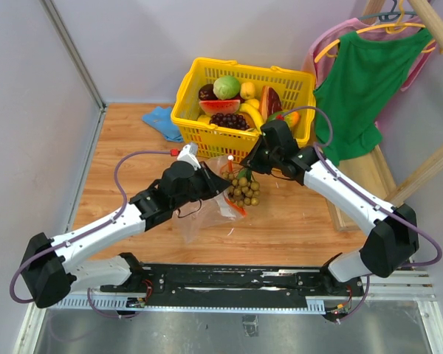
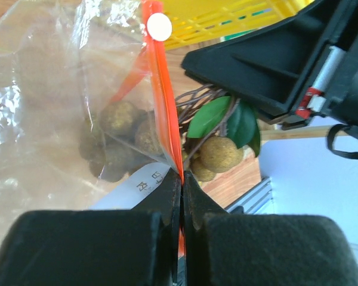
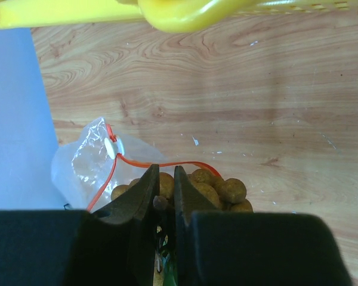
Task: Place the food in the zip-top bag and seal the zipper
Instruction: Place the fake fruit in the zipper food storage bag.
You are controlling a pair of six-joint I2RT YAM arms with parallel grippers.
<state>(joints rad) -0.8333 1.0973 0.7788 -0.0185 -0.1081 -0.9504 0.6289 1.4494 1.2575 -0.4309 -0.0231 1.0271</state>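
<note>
The zip-top bag (image 1: 196, 217) lies crumpled at mid-table. My left gripper (image 2: 182, 176) is shut on its orange-red zipper (image 2: 164, 107), holding the mouth up. A white slider (image 2: 159, 27) sits at the strip's far end. My right gripper (image 3: 163, 173) is shut on the brown stem of the food, a cluster of tan-brown balls (image 3: 218, 189) with green leaves (image 2: 218, 116). The cluster (image 1: 244, 190) hangs at the bag's mouth. Some balls show through the plastic (image 2: 116, 119), others sit outside the strip (image 2: 222, 154). In the right wrist view the zipper (image 3: 167, 163) loops around the cluster's far side.
A yellow basket (image 1: 280, 77) with several more toy fruits stands at the back, just behind both grippers. A blue cloth (image 1: 161, 122) lies to its left. A green shirt (image 1: 365, 81) hangs at the right. Grey walls close the table's left and back.
</note>
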